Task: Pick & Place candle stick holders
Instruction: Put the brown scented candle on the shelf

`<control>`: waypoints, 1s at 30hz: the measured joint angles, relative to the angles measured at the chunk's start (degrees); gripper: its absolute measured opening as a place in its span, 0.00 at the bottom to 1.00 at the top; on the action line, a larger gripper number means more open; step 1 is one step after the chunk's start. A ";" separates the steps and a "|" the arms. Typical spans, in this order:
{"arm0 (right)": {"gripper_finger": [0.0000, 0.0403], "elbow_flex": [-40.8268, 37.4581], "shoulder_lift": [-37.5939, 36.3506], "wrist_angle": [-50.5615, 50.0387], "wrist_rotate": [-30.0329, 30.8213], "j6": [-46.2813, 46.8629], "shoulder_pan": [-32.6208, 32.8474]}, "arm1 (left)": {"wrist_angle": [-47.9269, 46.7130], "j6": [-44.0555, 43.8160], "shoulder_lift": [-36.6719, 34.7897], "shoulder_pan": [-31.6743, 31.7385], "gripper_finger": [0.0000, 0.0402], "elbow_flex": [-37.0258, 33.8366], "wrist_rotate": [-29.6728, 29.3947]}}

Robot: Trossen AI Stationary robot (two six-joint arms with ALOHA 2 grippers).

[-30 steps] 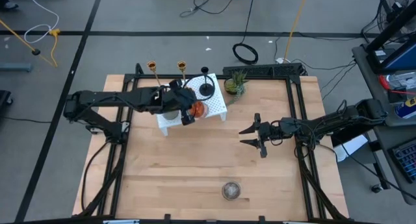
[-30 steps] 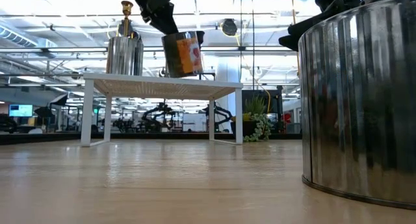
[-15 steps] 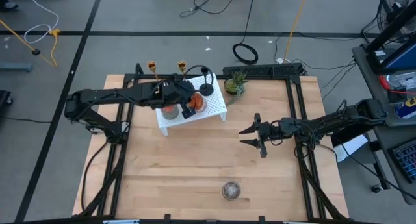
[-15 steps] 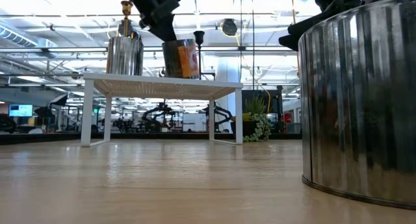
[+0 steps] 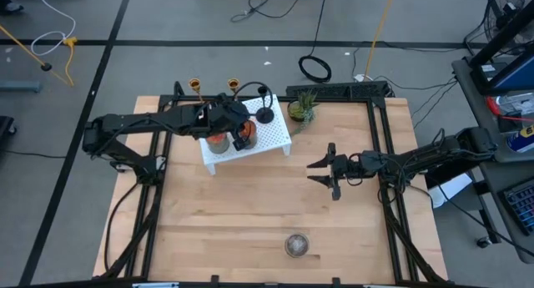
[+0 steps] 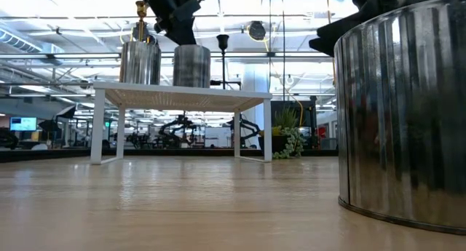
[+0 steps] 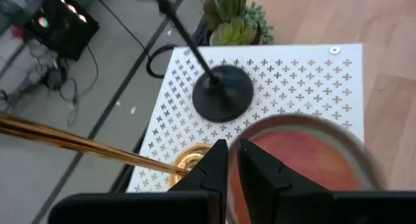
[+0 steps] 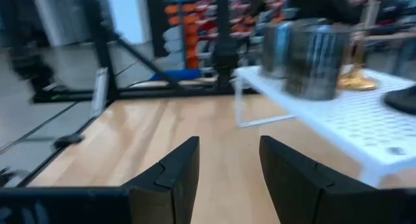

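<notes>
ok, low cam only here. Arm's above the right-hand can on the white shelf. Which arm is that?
Observer: Left gripper, going by the high view. It is right over that can.
Operator: Where's the black holder's base?
Observer: The black holder stands upright on the white shelf, beside the can on the plant side, not touching it.
Operator: Right arm?
Observer: Right gripper is over bare table, away from the shelf, jaws open and empty.
</notes>
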 joint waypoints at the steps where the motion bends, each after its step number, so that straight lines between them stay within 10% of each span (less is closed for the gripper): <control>1: 0.39 0.00 0.14 0.66 1.30 -0.20 0.00 | 0.19 0.35 -0.40 -0.45 0.10 0.00 -0.64; 17: 0.38 5.87 16.15 16.49 2.93 -4.05 -2.36 | 6.57 5.13 -9.66 -14.04 0.10 0.02 -5.40; 30: 0.38 19.75 15.67 -17.10 -8.87 -2.50 3.87 | 0.24 2.65 -10.17 -28.06 0.10 0.00 -7.87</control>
